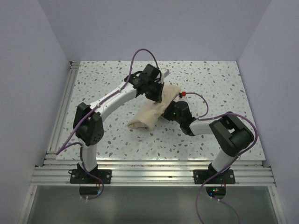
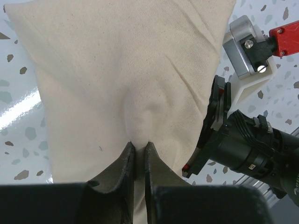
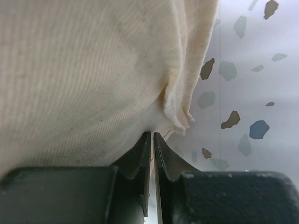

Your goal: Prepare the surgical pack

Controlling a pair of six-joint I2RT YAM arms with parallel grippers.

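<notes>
- Left gripper (image 2: 139, 143) pinches a fold of the beige wrap sheet (image 1: 148, 115), jaws nearly together.
- Right gripper (image 3: 152, 134) nips its bunched edge likewise.
- Sheet lies bundled on the speckled table (image 1: 210, 79).
- Tiny print on the right arm (image 2: 261, 154) is unreadable.

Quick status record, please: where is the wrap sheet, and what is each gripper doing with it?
wrap sheet: bunched into a bundle, lying diagonally between the two arms
left gripper: shut, pinching a fold in the sheet's broad face
right gripper: shut on the sheet's gathered edge
table: speckled surface, visible around the bundle
inside the bundle: cannot tell
</notes>
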